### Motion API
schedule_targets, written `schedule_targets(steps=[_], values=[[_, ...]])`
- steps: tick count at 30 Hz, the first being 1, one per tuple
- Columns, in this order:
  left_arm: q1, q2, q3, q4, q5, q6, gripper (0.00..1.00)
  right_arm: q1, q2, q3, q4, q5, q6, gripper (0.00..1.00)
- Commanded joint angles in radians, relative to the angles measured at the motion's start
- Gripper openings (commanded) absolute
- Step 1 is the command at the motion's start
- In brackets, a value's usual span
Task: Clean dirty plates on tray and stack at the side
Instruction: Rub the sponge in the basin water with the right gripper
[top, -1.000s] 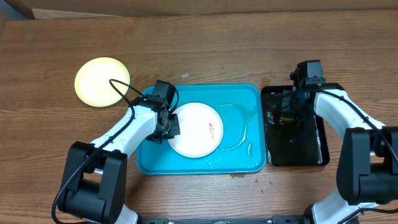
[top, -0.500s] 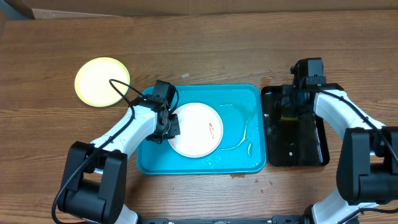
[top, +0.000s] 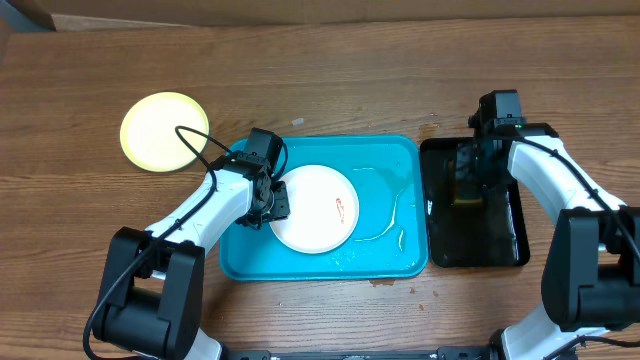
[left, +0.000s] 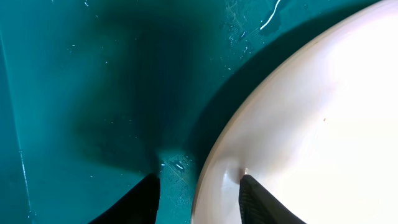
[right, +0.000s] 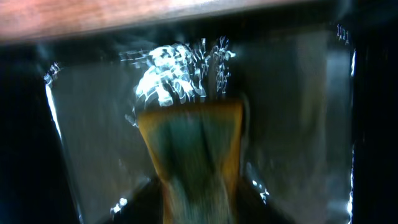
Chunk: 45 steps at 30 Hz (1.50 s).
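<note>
Over on the left half of the worktop (top: 330, 80) I count two plates, no more than that showing; one yellow-green plate (top: 164, 131) sits by itself on the bare wood, well apart from everything, and one white plate (top: 315, 208) lies inside the turquoise tray (top: 385, 165), toward its left side, with a small reddish smear (top: 341, 208) right of its middle; the tray floor looks wet, with streaks of water on the right part. One tray of that colour, plus one black tray (top: 500, 245) just beside it on the right. The left gripper (top: 275, 200) is partly open over the white plate's left rim; in the left wrist view the rim runs between the two fingers (left: 146, 199), one on the tray side and one on the plate's top face, so it's straddling the edge. The right gripper (top: 470, 172) is over the black tray, opening around the one sponge (top: 464, 192); the right wrist view is blurry but shows the yellowish-green sponge (right: 196, 155) between the fingers, with shiny water at its far end; can't tell if it's touching the tray floor.
</note>
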<state>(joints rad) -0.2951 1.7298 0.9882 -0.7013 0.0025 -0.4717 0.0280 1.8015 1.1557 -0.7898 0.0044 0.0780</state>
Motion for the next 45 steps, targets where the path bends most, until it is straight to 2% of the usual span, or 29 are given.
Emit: schedule_targets(steps=[1,3,6,7,9,11,12,16,17,21,23,25,26,28,32,33,34,36,38,41,45], values=[[-0.006,0.000,-0.008,0.010,-0.014,0.004,0.44,0.003,-0.021,0.007,-0.020,0.004,0.000,0.49],[-0.006,0.000,-0.008,0.014,-0.014,0.004,0.41,0.003,-0.020,-0.020,0.006,0.012,0.000,0.50],[-0.006,0.000,-0.008,0.014,-0.014,0.008,0.28,0.003,-0.020,-0.061,0.054,0.014,0.000,0.49],[-0.006,0.000,-0.008,0.014,-0.014,0.009,0.22,0.004,-0.020,-0.070,0.063,0.014,0.000,0.44],[-0.006,0.000,-0.008,0.014,-0.013,0.012,0.09,0.004,-0.020,-0.072,0.060,0.014,0.000,0.20],[-0.006,0.000,-0.008,0.015,-0.013,0.012,0.05,0.003,-0.021,-0.064,0.059,0.014,0.000,0.04],[-0.006,0.000,-0.008,0.016,-0.013,0.012,0.04,0.004,-0.021,-0.056,0.055,0.013,0.000,0.04],[-0.004,0.000,-0.007,0.029,-0.013,0.011,0.04,0.004,-0.021,-0.014,0.044,0.014,0.000,0.04],[0.000,0.000,-0.007,0.029,-0.013,0.011,0.09,0.005,-0.021,-0.008,0.043,0.014,0.000,0.04],[0.031,0.000,-0.007,0.025,-0.002,-0.034,0.16,0.005,-0.021,-0.010,0.043,0.013,0.000,0.04],[0.053,0.000,-0.007,0.032,0.026,-0.042,0.33,0.005,-0.021,-0.010,0.044,0.014,0.000,0.04],[0.074,0.000,-0.007,0.047,0.047,-0.036,0.36,0.005,-0.021,-0.010,0.043,0.013,0.000,0.04],[0.081,0.000,-0.007,0.051,0.047,-0.036,0.31,0.005,-0.021,-0.010,0.043,0.013,0.000,0.04],[0.093,0.000,-0.007,0.051,0.054,-0.036,0.04,0.005,-0.021,-0.010,0.044,0.014,0.000,0.05],[0.097,0.000,-0.007,0.050,0.119,-0.038,0.04,0.005,-0.021,-0.010,0.044,0.013,0.000,0.05],[0.097,0.000,-0.007,0.052,0.140,-0.038,0.06,0.005,-0.021,-0.010,0.044,0.014,0.000,0.05],[0.097,0.000,-0.007,0.052,0.154,-0.038,0.16,0.005,-0.021,-0.010,0.044,0.014,0.000,0.05],[0.097,0.000,-0.007,0.052,0.156,-0.038,0.28,0.005,-0.021,-0.010,0.044,0.014,0.000,0.05],[0.097,0.000,-0.007,0.052,0.148,-0.037,0.31,0.005,-0.021,-0.010,0.044,0.014,0.000,0.05],[0.097,0.000,-0.007,0.053,0.143,-0.033,0.31,0.005,-0.021,-0.010,0.043,0.013,0.000,0.10],[0.095,0.000,-0.008,0.051,0.148,-0.034,0.29,0.005,-0.021,-0.023,0.035,0.013,0.000,0.43]])
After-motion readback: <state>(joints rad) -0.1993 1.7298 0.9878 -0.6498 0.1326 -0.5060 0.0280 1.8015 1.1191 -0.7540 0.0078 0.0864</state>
